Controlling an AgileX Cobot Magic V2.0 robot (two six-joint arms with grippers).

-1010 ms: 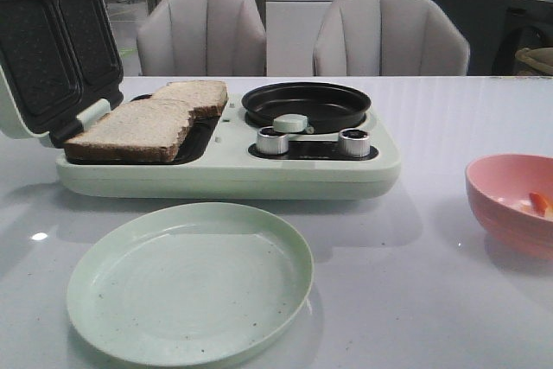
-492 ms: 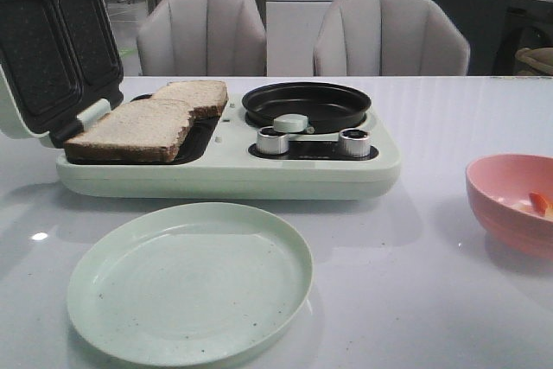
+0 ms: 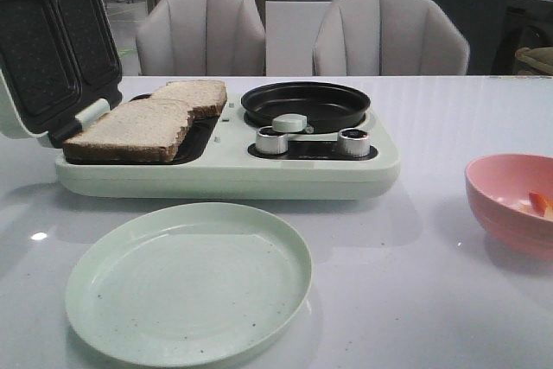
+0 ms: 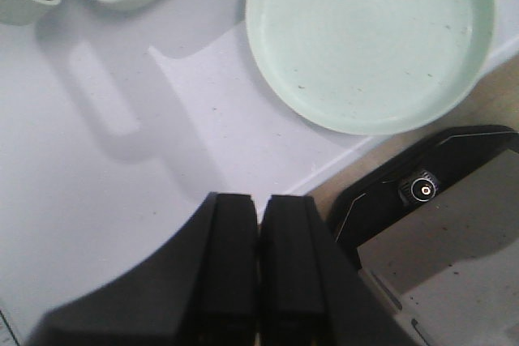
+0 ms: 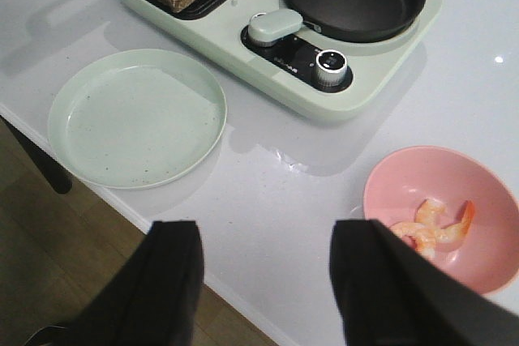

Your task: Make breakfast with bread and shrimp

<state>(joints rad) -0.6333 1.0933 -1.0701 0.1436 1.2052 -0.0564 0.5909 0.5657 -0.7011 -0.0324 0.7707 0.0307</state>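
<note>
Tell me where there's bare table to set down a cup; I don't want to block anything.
Bare table lies between the green plate and the pink bowl, in front of the breakfast maker. Another free stretch runs behind the bowl, right of the maker. The left side is crowded: the open lid, the bread and the plate.

No visible change since earlier.
</note>
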